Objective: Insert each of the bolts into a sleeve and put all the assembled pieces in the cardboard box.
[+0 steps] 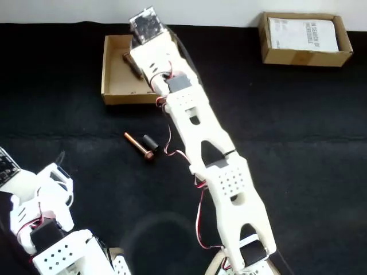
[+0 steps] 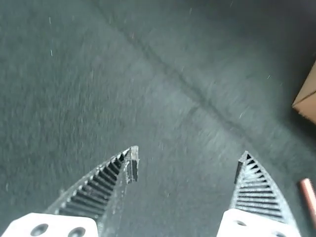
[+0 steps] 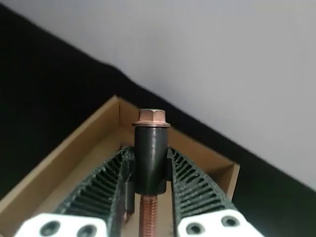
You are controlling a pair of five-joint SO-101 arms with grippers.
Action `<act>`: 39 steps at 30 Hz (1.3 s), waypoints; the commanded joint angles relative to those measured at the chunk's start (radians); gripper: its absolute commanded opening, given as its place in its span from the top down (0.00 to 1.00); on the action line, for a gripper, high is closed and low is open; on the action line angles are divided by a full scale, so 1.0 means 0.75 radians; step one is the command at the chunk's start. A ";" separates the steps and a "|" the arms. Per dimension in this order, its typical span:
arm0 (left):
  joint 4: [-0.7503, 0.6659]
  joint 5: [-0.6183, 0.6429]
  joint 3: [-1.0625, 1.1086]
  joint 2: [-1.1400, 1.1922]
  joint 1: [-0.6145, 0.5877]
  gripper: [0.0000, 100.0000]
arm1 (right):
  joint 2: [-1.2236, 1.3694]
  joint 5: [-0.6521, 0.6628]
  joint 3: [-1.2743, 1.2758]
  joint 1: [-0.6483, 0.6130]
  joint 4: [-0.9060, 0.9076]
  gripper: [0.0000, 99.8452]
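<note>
My right gripper is shut on an assembled piece, a copper bolt pushed through a black sleeve, held above the open cardboard box. In the high view the right arm stretches over that box, where another assembled piece lies. A loose copper bolt and a short black sleeve lie close together on the black cloth in front of the box. My left gripper is open and holds nothing, low over the cloth, with the bolt's end off to one side.
A second cardboard box with a printed sheet inside stands at the back right. The left arm sits at the front left corner. The right arm's red cables hang along it. A corner of the box is near the left gripper.
</note>
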 commanded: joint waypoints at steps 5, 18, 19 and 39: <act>-0.025 -0.010 0.114 -0.163 -0.024 0.69 | 0.052 0.012 -0.261 -0.015 0.339 0.99; -0.016 -0.012 0.130 -0.165 -0.026 0.69 | 0.048 0.059 -0.386 0.007 0.576 0.77; -0.016 -0.012 0.130 -0.165 -0.026 0.69 | 0.048 0.061 -0.412 0.007 0.576 0.77; -0.012 -0.010 0.175 -0.163 -0.013 0.69 | 0.044 -0.045 -1.069 -0.163 1.762 0.77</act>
